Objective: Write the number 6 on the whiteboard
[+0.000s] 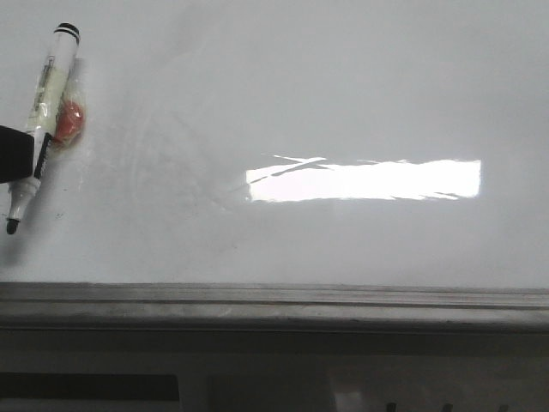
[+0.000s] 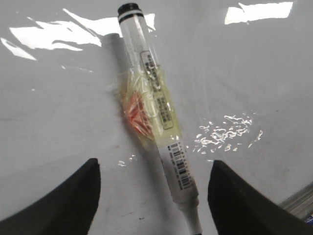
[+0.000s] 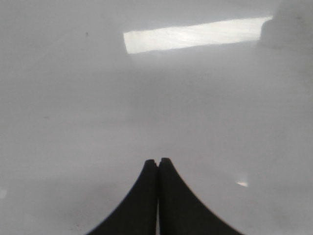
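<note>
Our left gripper hangs released over the marker, its long axis running forward between our fingers; right gripper clenched empty.

Left gripper fingers spread wide, right gripper fingers pressed together

Glossy white whiteboard, faintly smudged, bright rectangular glare, grey rail along near edge.

white marker lying tilted, black end cap up, black tip down; clear yellowish tape around barrel with red-orange blob just beside it.
</note>
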Action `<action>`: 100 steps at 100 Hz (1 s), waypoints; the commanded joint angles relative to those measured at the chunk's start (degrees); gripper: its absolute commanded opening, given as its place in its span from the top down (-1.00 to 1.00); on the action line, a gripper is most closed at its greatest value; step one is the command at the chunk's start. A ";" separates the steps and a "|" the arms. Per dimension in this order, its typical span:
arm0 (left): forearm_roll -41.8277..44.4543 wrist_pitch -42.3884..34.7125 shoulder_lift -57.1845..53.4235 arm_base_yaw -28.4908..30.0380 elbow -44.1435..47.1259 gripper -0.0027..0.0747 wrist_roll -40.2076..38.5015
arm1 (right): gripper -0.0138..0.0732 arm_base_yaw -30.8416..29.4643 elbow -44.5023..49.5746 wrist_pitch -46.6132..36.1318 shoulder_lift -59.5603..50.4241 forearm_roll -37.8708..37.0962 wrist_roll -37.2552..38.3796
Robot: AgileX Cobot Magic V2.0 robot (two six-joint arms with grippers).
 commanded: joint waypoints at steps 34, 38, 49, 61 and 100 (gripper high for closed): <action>0.30 -1.49 1.08 -0.46 -2.79 -0.17 -1.22 | 0.83 0.11 -2.12 -4.72 0.85 0.08 -0.30; 1.35 -1.65 1.08 -0.46 -2.79 -0.14 -1.22 | 0.83 0.11 -2.12 -4.72 0.85 0.08 -0.30; 2.87 -1.78 1.20 -0.46 -2.79 -0.04 -1.22 | 0.83 0.11 -2.12 -4.72 0.85 0.08 -0.30; 2.87 -1.88 2.24 -0.46 -2.89 -0.01 -1.22 | 0.83 0.11 -2.12 -4.72 0.85 0.08 -0.30; 2.75 -2.71 7.49 -0.46 -5.12 0.01 -1.25 | 0.83 0.11 -2.12 -4.72 0.85 0.08 -0.30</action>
